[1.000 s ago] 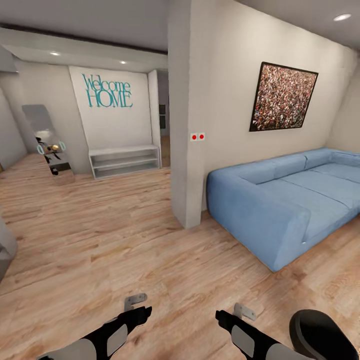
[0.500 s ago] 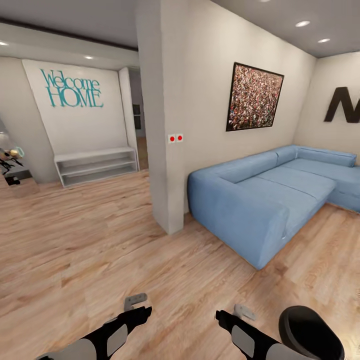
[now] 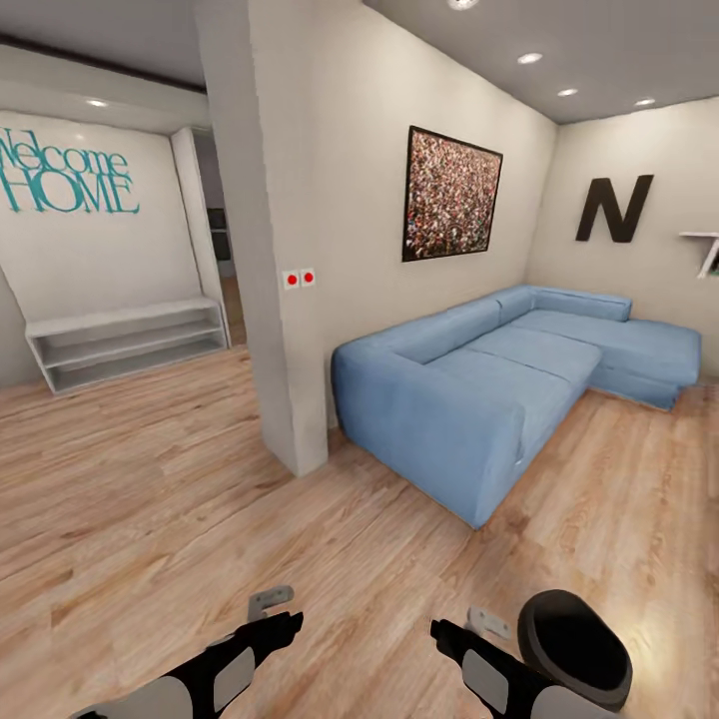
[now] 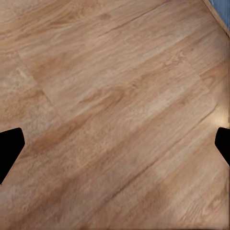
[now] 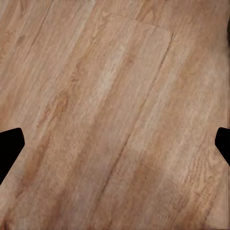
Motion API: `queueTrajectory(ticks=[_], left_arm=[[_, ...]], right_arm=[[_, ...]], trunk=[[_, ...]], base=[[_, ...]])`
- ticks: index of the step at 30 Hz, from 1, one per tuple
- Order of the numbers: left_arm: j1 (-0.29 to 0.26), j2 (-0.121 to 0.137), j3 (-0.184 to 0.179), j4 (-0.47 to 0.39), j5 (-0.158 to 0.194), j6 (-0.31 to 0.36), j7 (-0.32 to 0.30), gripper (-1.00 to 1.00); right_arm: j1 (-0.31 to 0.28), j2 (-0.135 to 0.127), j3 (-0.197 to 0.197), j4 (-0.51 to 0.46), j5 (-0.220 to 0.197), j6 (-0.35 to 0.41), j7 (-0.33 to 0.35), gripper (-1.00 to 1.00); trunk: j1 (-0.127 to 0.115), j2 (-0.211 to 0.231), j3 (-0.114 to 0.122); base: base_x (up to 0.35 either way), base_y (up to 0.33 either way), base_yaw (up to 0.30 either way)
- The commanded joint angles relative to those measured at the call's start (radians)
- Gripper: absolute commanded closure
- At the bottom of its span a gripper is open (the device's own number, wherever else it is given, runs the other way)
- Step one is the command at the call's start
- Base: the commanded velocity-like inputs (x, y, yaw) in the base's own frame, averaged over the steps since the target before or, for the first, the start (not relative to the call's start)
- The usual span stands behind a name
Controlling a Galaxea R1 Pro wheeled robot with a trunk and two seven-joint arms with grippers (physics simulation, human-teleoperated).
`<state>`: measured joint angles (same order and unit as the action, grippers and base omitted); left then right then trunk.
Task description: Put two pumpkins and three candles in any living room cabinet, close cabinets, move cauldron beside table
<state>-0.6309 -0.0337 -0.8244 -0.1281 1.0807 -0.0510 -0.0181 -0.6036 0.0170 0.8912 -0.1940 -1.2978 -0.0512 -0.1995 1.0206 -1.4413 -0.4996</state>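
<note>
Transit step: both hands, left hand and right hand, released and empty; cauldron on floor beside right arm, so turning slowly should spare it a knock.

Both arms are glossy black shells with pale grey-white panels set into their upper faces, seen low in the head view above the wooden floor. The left tool ends in a short flat grey metal piece with a small hole through it (a bracket-like tab), fixed to a tapering black wrist. The right tool carries the same grey tab, also pierced by a small hole. In the wrist views each tool shows two plain matte black fingers at opposite edges, blunt-tipped and unmarked, wide apart over the floor; those of the right tool look alike
</note>
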Motion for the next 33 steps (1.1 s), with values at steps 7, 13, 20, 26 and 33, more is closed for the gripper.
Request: queueTrajectory(ticks=[7, 13, 20, 26, 33], left_arm=[[-0.001, 0.0, -0.009, 0.001, 0.01, -0.006, -0.004, -1.0], [-0.001, 0.0, -0.007, 0.001, 0.011, -0.004, -0.006, -1.0], [-0.001, 0.001, -0.001, 0.001, 0.013, -0.003, -0.006, -1.0], [-0.001, 0.001, 0.001, 0.001, 0.013, -0.003, -0.005, -1.0], [-0.001, 0.002, 0.001, 0.001, 0.013, -0.003, -0.005, -1.0]], right_arm=[[-0.001, -0.003, 0.008, -0.001, -0.012, -0.004, -0.005, -1.0], [-0.001, -0.013, 0.007, -0.001, -0.018, -0.003, -0.006, -1.0], [-0.001, -0.037, 0.006, -0.001, -0.076, 0.0, -0.006, -1.0], [-0.001, -0.044, 0.006, -0.001, -0.08, 0.003, -0.007, -1.0], [-0.001, -0.043, 0.006, 0.028, -0.081, 0.004, -0.006, -1.0]], trunk=[[0.0, -0.001, -0.001], [0.0, -0.001, -0.001], [0.0, -0.001, -0.001], [-0.012, 0.02, 0.008], [-0.038, 0.069, 0.03]], base=[[0.001, 0.0, -0.297], [0.0, 0.0, -0.297], [0.0, 0.0, -0.297], [0.0, 0.0, -0.297], [0.0, 0.0, -0.297]])
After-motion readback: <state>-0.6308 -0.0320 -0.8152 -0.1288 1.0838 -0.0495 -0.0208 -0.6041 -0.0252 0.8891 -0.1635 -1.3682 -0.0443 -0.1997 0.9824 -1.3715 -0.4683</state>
